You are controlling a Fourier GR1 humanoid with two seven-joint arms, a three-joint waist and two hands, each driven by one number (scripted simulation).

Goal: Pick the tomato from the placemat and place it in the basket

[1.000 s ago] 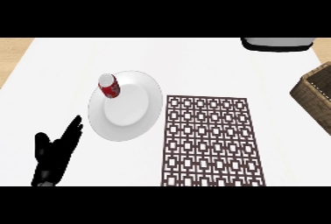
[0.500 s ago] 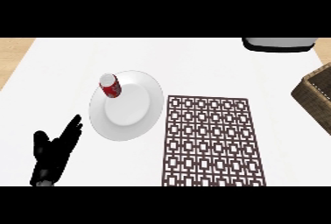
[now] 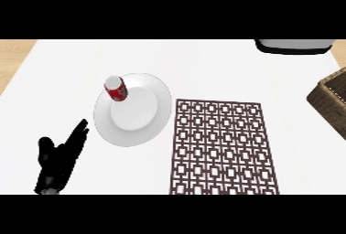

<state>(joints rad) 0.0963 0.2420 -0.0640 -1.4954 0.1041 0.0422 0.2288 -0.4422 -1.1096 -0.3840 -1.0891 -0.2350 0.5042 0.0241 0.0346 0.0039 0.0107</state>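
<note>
Left robot hand [image 3: 59,162] showed at lower left, fingers straight, apart, holding nothing. Where the tomato sat could not be told. The placemat [image 3: 223,146] lay just right of a plate [image 3: 138,121] carrying a red can [image 3: 116,88], basket [image 3: 332,101] at the right edge.

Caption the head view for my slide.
Left hand open beside a plate bearing a red can; patterned placemat and wicker basket at right.

This looks like a home kitchen: a white desk [image 3: 223,68] carries a round white plate [image 3: 135,121] at 9 o'clock, a dark brown lattice-patterned placemat [image 3: 223,146] at 5 o'clock and a woven brown wicker basket [image 3: 331,98] at 3 o'clock. Light wooden flooring [image 3: 15,49] shows at 10 o'clock.
</note>
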